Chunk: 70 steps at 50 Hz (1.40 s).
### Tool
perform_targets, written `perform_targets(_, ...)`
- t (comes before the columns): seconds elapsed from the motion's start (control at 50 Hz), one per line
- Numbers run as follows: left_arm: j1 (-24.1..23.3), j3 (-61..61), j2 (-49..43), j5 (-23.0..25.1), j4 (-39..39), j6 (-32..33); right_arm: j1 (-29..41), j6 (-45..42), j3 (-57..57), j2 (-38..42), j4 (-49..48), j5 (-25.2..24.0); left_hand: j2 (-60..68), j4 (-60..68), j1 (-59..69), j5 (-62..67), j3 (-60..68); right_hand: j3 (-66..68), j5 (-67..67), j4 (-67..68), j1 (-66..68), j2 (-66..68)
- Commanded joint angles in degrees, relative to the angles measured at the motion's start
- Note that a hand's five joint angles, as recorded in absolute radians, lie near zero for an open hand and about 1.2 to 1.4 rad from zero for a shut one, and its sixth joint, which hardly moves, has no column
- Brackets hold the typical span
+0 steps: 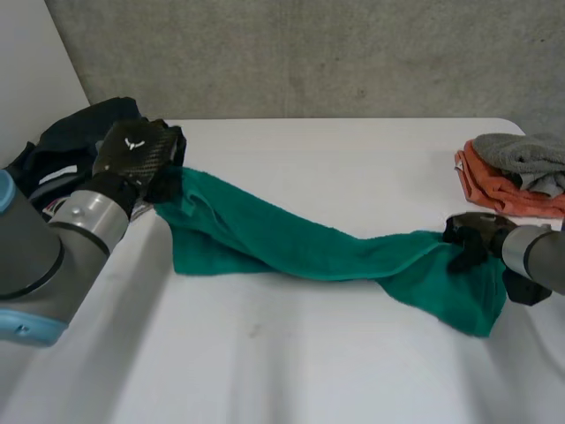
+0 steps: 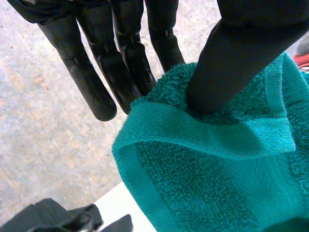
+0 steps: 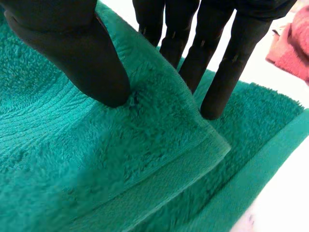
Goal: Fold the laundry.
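Nearest item: my left arm (image 1: 35,256), grey joint with light-blue cap, at the near left edge of the white desk (image 1: 291,362).

Item 1: green terry towel (image 1: 327,252), hemmed, loosely bunched along its length. Its long axis runs across the desk from side to side. One end points toward the far left and the other toward the near right. The middle droops low to the desk top between my two hands.

Item 2: left hand (image 1: 141,159), black, at the towel's far-left end. The left wrist view shows its thumb (image 2: 231,63) pressing a hemmed corner of the towel against the straight fingers (image 2: 130,72), so it is clamped on the towel.

Item 3: right hand (image 1: 472,238), black, at the towel's near-right end. The right wrist view shows its thumb (image 3: 82,58) on top of a folded corner and its fingers (image 3: 222,87) behind that layer, pinching the towel between them. A flap of towel hangs below this hand.

Item 4: dark heap of clothing (image 1: 79,132) at the far left of the desk, just behind my left hand.

Item 5: pile of orange cloth topped with grey cloth (image 1: 516,172) at the far right, near my right hand but apart from the towel.
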Motion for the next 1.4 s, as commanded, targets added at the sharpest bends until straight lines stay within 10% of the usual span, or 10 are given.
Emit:
perform_targets(0.02, 0.58, 16.37, -6.98, -0.35, 7.32, -0.16, 2.23, -0.80, -11.88, -2.90, -9.80, 1.15, 11.55, 11.15, 15.29, 15.00, 11.82, 12.71, 14.22, 12.35, 16.35, 12.68)
perform_targets(0.28, 6.11, 55.95, -18.50, -6.86, 10.32, -9.91, 3.19, -3.96, -16.37, -13.28, -41.47, 4.32, 11.55, 11.15, 15.29, 15.00, 11.82, 12.71, 14.22, 12.35, 16.35, 12.68)
perform_targets(0.58, 4.98, 27.67, -17.62, -3.52, 8.04, -11.33, 5.21, -4.93, -7.67, -5.12, -28.03, 1.86, 11.55, 11.15, 15.29, 15.00, 11.82, 12.71, 14.22, 12.35, 16.35, 12.68)
perform_targets(0.78, 4.45, 5.43, -17.88, -3.08, 6.19, 3.51, 8.91, -15.21, 0.76, 1.04, -16.50, 3.09, 11.55, 11.15, 15.29, 15.00, 11.82, 12.71, 14.22, 12.35, 16.35, 12.68)
perform_targets(0.88, 4.53, 0.68, -17.36, -3.08, 6.10, 12.04, 9.35, -15.39, 4.80, 0.95, -16.77, 3.70, 10.74, 10.34, 14.48, 14.19, 11.01, 12.71, 14.22, 12.35, 16.35, 12.68)
perform_targets(1.04, 4.45, -5.39, -8.66, -2.47, 5.75, 17.51, 9.61, -15.13, 7.97, -2.47, -16.94, 3.71, -34.00, -34.40, -30.25, -30.54, -33.73, 12.71, 14.22, 12.35, 16.35, 12.68)
perform_targets(1.4, 5.15, -12.87, -5.83, -2.11, 2.50, 17.94, 9.17, -15.13, 9.91, -4.67, -18.26, 3.79, -25.94, -26.34, -22.20, -22.49, -25.67, 12.71, 14.22, 12.35, 16.35, 12.68)
